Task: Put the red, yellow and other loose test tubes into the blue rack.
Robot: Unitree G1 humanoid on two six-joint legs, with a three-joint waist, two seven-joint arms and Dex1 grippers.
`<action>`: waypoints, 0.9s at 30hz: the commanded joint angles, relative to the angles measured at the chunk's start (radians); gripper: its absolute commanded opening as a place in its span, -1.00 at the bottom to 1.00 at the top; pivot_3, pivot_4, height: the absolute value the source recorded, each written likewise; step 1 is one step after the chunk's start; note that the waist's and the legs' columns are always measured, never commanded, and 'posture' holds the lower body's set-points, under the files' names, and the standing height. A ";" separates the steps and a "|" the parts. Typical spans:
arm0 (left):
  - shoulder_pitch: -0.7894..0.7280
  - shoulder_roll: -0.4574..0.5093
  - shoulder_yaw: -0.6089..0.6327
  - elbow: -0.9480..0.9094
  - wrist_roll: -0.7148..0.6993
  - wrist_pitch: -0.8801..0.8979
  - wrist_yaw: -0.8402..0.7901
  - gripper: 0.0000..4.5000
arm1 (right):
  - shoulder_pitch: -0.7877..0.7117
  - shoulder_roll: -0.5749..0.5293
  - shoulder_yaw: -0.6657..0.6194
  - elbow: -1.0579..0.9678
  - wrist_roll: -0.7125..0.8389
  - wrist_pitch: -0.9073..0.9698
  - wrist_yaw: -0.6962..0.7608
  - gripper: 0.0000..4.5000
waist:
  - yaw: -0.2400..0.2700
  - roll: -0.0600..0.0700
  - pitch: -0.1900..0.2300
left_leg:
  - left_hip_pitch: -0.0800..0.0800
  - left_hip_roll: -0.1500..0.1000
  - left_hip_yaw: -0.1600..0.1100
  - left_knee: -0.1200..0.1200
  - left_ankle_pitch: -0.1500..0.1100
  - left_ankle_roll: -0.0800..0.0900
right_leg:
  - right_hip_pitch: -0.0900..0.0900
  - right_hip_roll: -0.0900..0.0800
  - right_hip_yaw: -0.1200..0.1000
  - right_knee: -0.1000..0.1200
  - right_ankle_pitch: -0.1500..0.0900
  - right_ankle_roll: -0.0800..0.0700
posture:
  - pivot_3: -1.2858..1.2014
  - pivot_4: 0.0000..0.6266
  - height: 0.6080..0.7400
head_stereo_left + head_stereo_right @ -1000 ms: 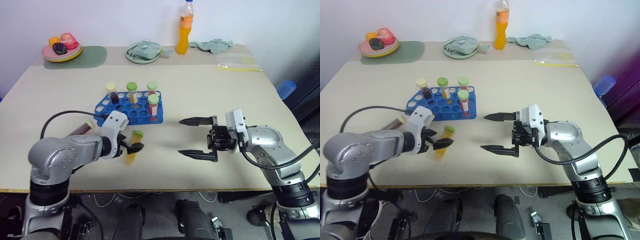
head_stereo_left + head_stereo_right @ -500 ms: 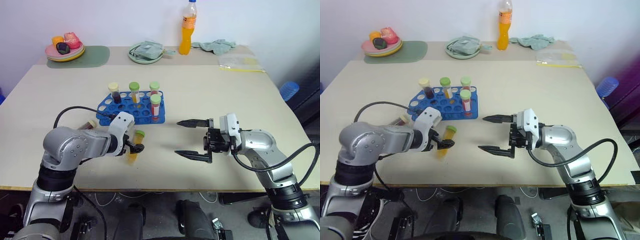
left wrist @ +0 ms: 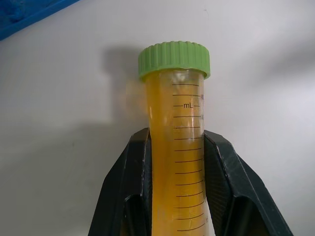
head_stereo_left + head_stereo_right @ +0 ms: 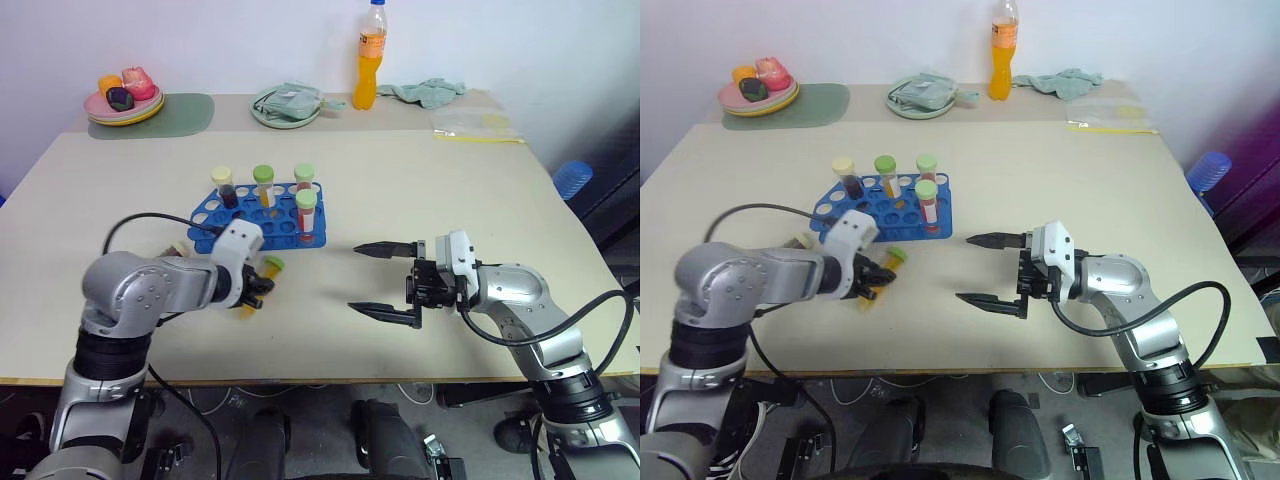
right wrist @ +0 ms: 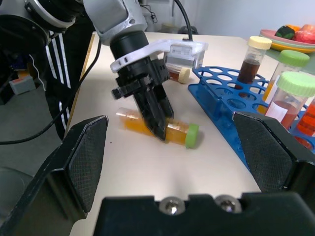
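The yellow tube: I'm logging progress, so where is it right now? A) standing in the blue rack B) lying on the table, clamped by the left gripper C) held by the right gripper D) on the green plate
B: the yellow tube lies flat on the table, with the left gripper shut across it.

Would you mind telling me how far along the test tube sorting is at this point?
Done: four capped tubes stand upright in the blue rack. In hand: the left hand is shut on the yellow tube with the green cap, which lies on the table in front of the rack. Left: lifting that tube into a hole, then the dark tube with the cream cap lying beside the rack. The right hand is open and holds nothing.
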 commanded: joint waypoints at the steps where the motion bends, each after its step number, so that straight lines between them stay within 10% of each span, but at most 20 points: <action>1: 0.050 0.055 0.074 -0.167 0.001 -0.066 -0.066 -0.62 | -0.006 -0.008 -0.021 -0.012 0.002 -0.020 0.002 1.00 | 0.001 0.000 0.000 | 0.000 0.000 0.000 0.000 0.000 0.000 | 0.000 0.000 0.000 0.000 0.000 0.000 | 0.03 -0.52 1.00; 4: 0.169 0.131 0.069 -0.269 0.095 -0.329 -0.165 -0.62 | -0.010 -0.011 -0.025 0.000 0.002 -0.023 0.006 1.00 | 0.004 0.000 0.000 | -0.002 0.000 0.000 0.000 0.000 0.000 | 0.000 -0.001 0.000 -0.002 0.002 -0.003 | 0.03 -0.52 1.00; 13: 0.231 -0.060 0.074 -0.032 0.486 -1.255 -0.277 -0.62 | -0.056 0.005 -0.010 0.048 -0.001 -0.021 0.012 1.00 | 0.011 0.000 0.000 | -0.004 -0.001 0.000 0.002 0.000 0.000 | -0.001 -0.002 0.000 -0.004 0.002 -0.004 | 0.03 -0.52 1.00; 27: 0.084 -0.285 0.009 0.599 0.664 -1.939 -0.374 -0.62 | -0.072 0.006 -0.030 0.050 -0.005 0.006 -0.027 1.00 | 0.010 0.000 0.000 | -0.005 -0.001 0.000 0.002 0.000 0.000 | -0.001 -0.001 0.000 -0.003 0.003 -0.002 | 0.03 -0.52 1.00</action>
